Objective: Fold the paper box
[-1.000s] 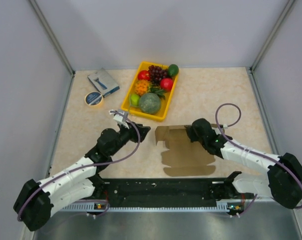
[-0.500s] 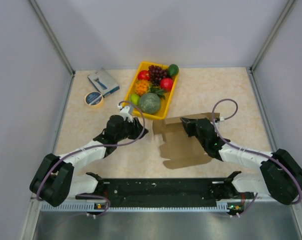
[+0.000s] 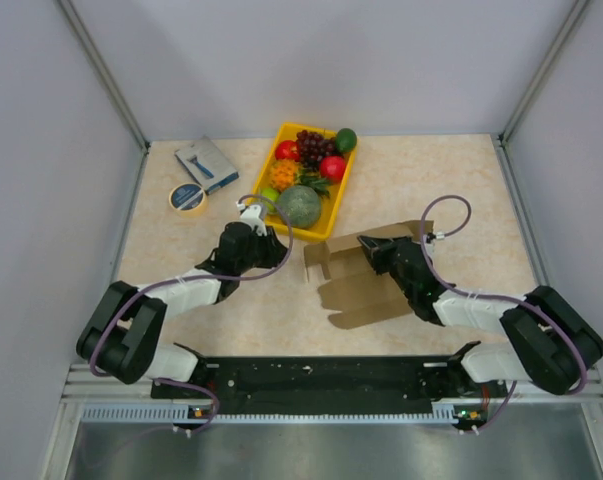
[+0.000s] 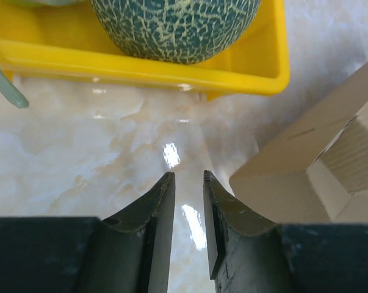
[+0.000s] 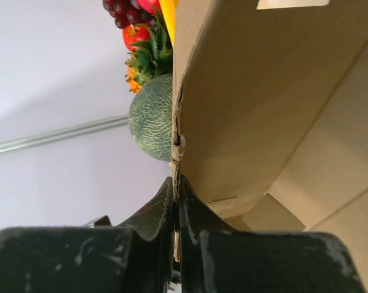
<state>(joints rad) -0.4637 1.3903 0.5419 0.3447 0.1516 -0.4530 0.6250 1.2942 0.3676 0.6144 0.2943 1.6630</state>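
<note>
Two arms, bases cut off behind a black rail (image 3: 321, 378) at the near edge. Right hand (image 5: 174, 183) is pinched tight on a thin standing flap edge of the paper box (image 3: 366, 290). In the top view its fingertips show at the top edge of that flap. Left hand (image 4: 188, 178) sits low over the bare marbled bench (image 3: 431, 180), jaws a narrow slit apart with nothing between them. It is near the paper box's left corner but apart from it.

One paper box: plain brown thin cardboard, matte, creased, part folded, one panel low on the bench and flaps standing. It sits mid-bench toward the near edge, just near-right of the tray. The right arm covers its right part, and in the right wrist view it fills most of the frame.

One tray (image 3: 343, 190): yellow glossy plastic, rectangular, far-centre. In it:
- one netted green melon (image 3: 299, 206) at the near end
- one dark grape bunch (image 3: 314, 147)
- two red fruits (image 3: 332, 167)
- one orange fruit (image 3: 283, 174)
- one green fruit (image 3: 346, 140) at the far corner

Smaller pieces are hard to tell. The left wrist view cuts off both tray and melon.

Far-left corner: one tape roll (image 3: 188, 197) and one small blue-grey box (image 3: 207, 164), label unreadable.
</note>
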